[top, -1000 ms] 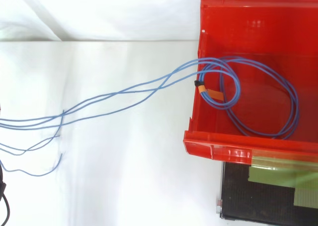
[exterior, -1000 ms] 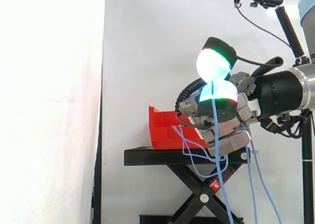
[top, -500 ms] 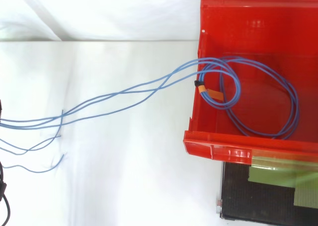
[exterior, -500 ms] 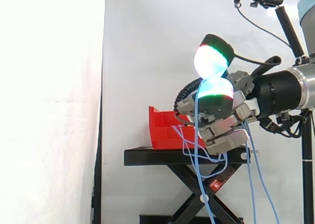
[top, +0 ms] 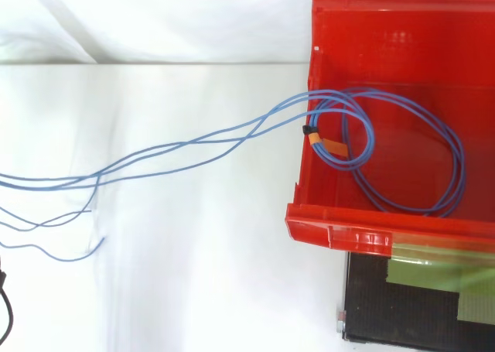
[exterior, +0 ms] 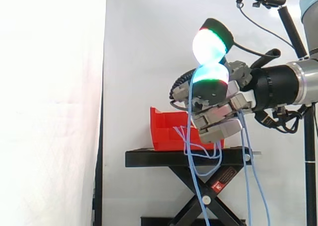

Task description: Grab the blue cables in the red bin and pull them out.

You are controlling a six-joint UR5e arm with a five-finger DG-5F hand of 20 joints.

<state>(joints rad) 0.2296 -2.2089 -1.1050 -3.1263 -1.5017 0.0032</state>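
Now we are looking down into the red bin, which is sitting on the black stand. It is holding a loose coil of the blue cables, spreading over much of its floor. An orange tie is binding the strands just inside the bin's wall on the view's left. From there the strands are climbing over that wall and running across the white cloth to the view's left edge, so we are seeing the cables partly in the bin and partly out of it.

From the side, the hand is hovering above the stand's right part, in front of the bin's right end. Its fingers are curling closed round the cables, and its glowing fingertips are pressing together above. Below the hand, lengths of cable are hanging in loops past the top of the stand.
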